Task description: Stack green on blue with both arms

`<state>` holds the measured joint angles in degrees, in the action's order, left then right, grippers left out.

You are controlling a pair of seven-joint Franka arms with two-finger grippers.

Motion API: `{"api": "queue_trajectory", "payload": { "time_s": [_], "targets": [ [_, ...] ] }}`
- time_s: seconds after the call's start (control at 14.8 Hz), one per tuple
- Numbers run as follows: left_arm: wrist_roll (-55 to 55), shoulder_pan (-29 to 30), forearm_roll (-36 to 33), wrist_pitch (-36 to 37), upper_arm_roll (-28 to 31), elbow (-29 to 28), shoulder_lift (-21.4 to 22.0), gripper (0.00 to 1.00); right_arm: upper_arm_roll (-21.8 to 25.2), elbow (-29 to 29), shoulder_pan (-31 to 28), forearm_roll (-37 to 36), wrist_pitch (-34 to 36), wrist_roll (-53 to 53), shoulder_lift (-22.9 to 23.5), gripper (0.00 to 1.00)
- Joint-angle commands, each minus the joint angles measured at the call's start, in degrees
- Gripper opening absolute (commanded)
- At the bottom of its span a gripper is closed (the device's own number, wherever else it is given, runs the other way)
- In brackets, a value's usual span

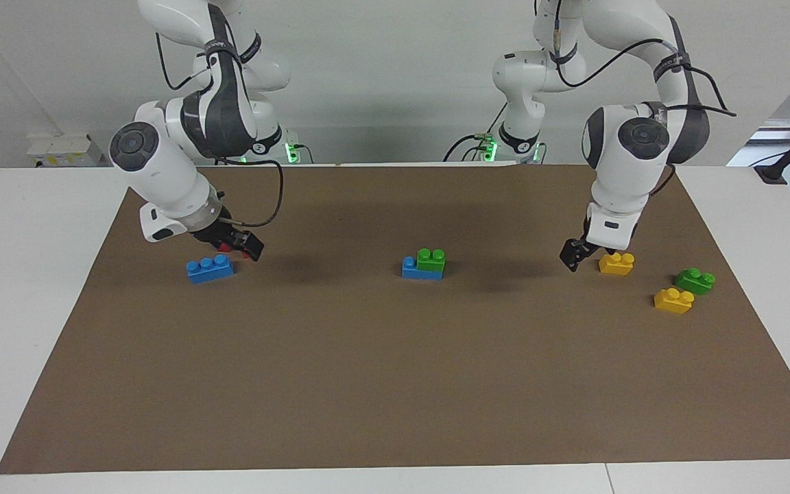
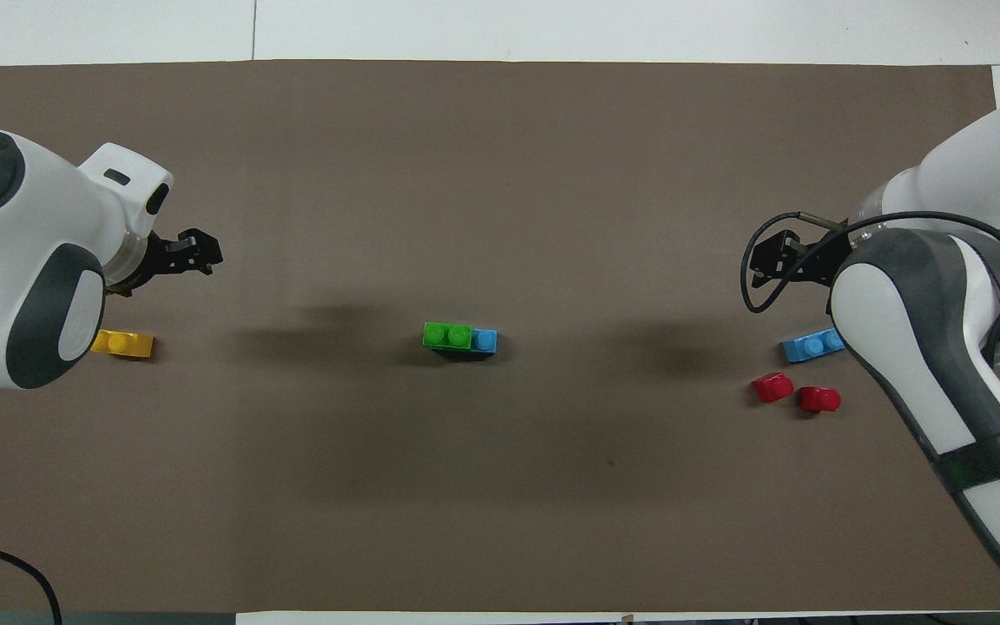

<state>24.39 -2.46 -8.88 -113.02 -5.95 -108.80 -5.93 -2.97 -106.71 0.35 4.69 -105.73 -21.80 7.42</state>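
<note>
Overhead view shows one green brick [image 2: 447, 334] seated on one blue brick [image 2: 483, 340] at the middle of the brown mat [image 2: 500, 521], one blue stud left uncovered. Counted: two green bricks, two blue, two yellow, two red pieces [image 2: 773, 387]. The second blue brick [image 1: 210, 268] lies toward the right arm's end. Left gripper [image 1: 573, 255] hangs beside a yellow brick [image 1: 616, 263], apparently spread; right gripper [image 1: 247, 245], also spread, is empty.

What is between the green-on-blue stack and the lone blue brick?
Nothing: only bare brown mat lies between the stack and the lone blue brick. Both views show it, the facing view best.
</note>
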Motion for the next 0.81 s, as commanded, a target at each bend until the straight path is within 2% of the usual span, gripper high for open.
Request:
{"api": "queue_trajectory", "payload": {
  "time_s": [0.0, 0.34, 0.47, 0.75],
  "targets": [
    [-8.98, 2.62, 4.29, 6.99, -0.29, 4.98, 0.22, 1.0, -0.72, 0.45, -2.63, -1.44, 1.14, 6.57, -0.56, 1.0],
    [-13.49, 3.42, 6.24, 20.53, -0.02, 14.21, 0.83, 1.0, -0.72, 1.59, -5.01, -1.78, 0.96, 13.53, -1.18, 1.0],
    [-14.28, 3.6, 6.24, 25.45, 0.06, 18.07, 1.01, 1.0, -0.72, 3.43, -5.01, -4.41, 0.96, 14.42, -1.0, 1.0],
    [-17.27, 4.56, 6.5, 30.66, -0.11, 23.53, 1.53, 1.0, -0.72, 6.59, -5.27, -5.48, 3.32, 16.26, -1.27, 1.0]
  ]
}}
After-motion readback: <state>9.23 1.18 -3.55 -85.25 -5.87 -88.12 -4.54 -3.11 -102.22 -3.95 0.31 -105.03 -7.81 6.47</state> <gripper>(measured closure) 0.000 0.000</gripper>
